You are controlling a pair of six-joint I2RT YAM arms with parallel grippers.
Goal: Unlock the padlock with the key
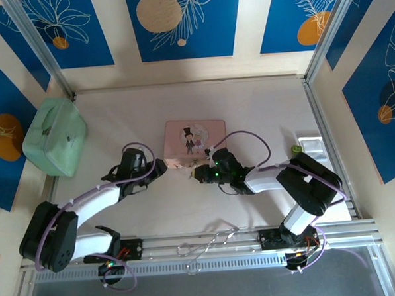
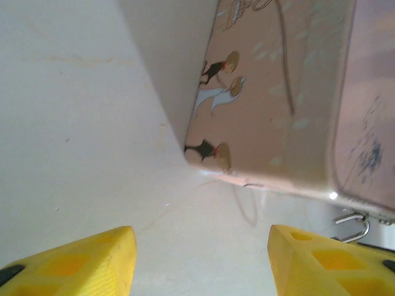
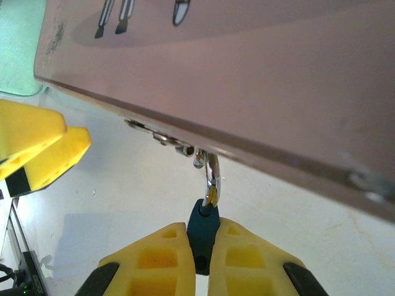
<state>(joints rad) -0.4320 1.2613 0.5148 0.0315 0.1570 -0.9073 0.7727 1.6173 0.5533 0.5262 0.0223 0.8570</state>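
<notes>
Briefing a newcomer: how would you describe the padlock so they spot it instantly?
Find the pink tin mid-table. From its near edge hangs the padlock, tiny, silvery. Unlike the flat clasp beside it, it's a loop, against the dark teal piece the right gripper pinches.

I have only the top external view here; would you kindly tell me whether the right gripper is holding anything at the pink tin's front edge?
Observer: Yes, the right gripper is shut on the padlock, on its dark teal body.
Operator: Thank you. Is it hanging free?
Observer: No, its silvery shackle reaches up to the clasp under the rim of the pink tin.
Operator: And the other arm?
Observer: The left gripper is open, bare table between its yellow fingers.
</notes>
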